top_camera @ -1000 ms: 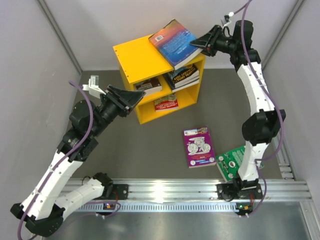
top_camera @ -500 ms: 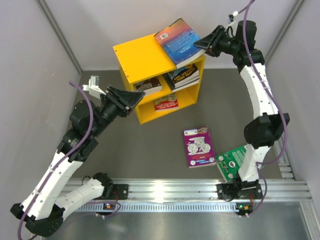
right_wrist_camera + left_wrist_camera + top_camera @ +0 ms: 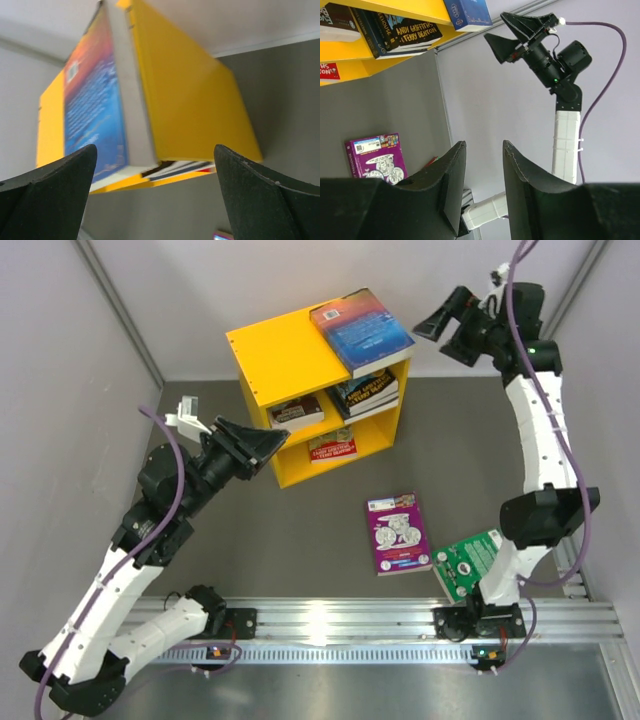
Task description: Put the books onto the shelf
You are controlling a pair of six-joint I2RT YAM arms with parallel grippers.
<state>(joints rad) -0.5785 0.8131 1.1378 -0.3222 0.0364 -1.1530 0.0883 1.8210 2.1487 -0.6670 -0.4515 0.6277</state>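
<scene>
R claw (image 3: pixel 437 315) jaws wide apart, empty. Blue book (image 3: pixel 362 330) lies just ahead of it, not touching, flat on top of yellow shelf (image 3: pixel 285 360), at the edge nearest the claw. L claw (image 3: pixel 272 440) jaws a bit apart, nothing btwn; shelf's front corner right ahead. I see purple book (image 3: pixel 397 533) + green book (image 3: pixel 468 562) on surface (image 3: pixel 300 540), well below R claw.

At least six books (image 3: pixel 362 328) and one shelf (image 3: pixel 280 360).

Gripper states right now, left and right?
Left gripper: slightly open, holding nothing.
Right gripper: wide open, holding nothing; blue book sits on the shelf top.
</scene>
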